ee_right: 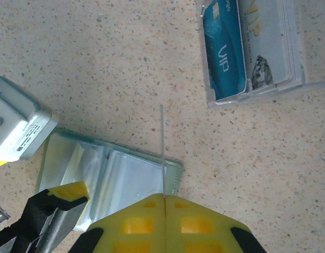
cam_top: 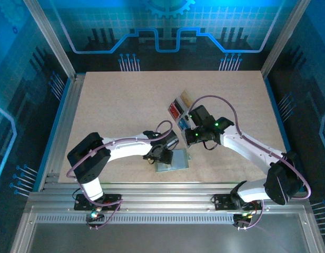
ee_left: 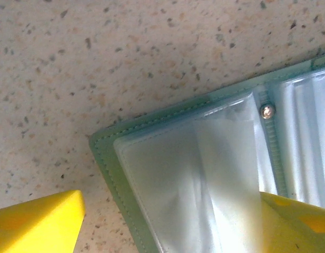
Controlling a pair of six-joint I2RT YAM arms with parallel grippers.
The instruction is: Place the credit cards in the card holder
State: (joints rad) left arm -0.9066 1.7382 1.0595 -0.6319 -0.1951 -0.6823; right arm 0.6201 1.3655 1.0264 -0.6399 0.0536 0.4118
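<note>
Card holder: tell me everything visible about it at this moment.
The card holder is sage-green, with a stitched border, lying open and flat on the speckled table. Inside, clear glossy plastic sleeves sit either side of a spine bearing a small metal stud. The sleeves look empty. The open left end effector straddles one corner; contact cannot be confirmed.
</note>
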